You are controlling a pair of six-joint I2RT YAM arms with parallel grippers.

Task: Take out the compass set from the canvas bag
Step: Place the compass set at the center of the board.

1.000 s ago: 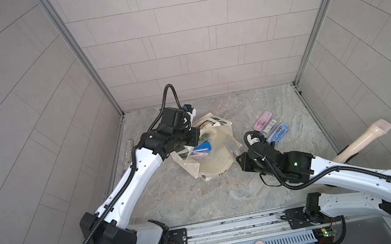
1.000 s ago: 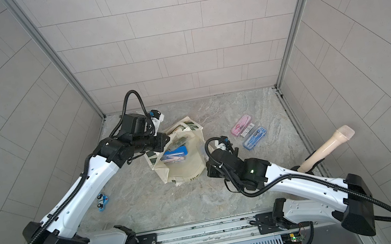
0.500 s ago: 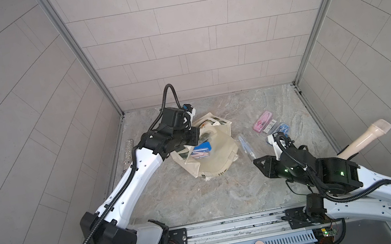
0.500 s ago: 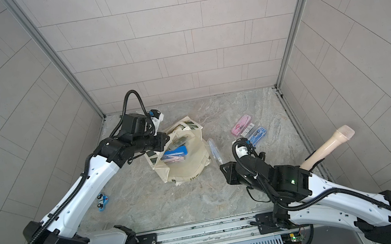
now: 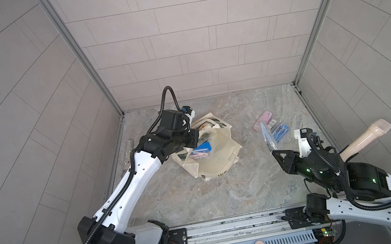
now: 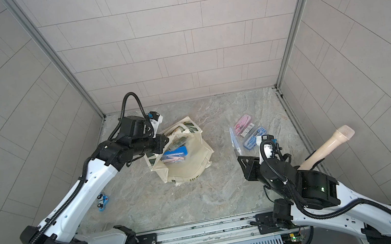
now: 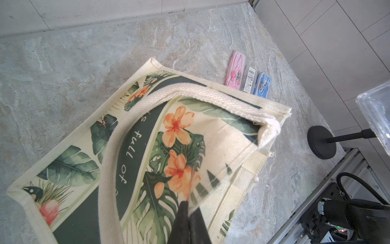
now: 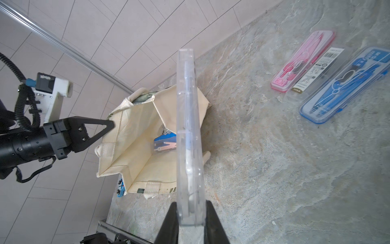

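A clear compass case (image 8: 188,126) is pictured raised edge-on above the surface (image 5: 228,197). It is pinched at one end by the right gripper (image 8: 191,209), whose jaws are pressed against its two flat faces. The canvas bag (image 5: 222,161) lies on its side and is held open by the left gripper (image 8: 109,123), which is clamped tight on the fabric of the rim. One more compass set (image 8: 164,145) (blue backing card, pinkish instrument) can be seen lying inside the bag. Near the raised case, a pink case (image 8: 304,61), a labelled clear case (image 8: 318,71) and a blue case (image 8: 346,84) are laid side by side on the surface, touching.

The grip on the raised case is judged the weak point. Smooth plastic is held by one end only, so the long free end could swing or slide out under a quick move. If the case is lowered carelessly, the row could be struck and scattered. Should the rim slip from the left gripper, the mouth would likely fold over the set inside, and that set would be harder to reach.
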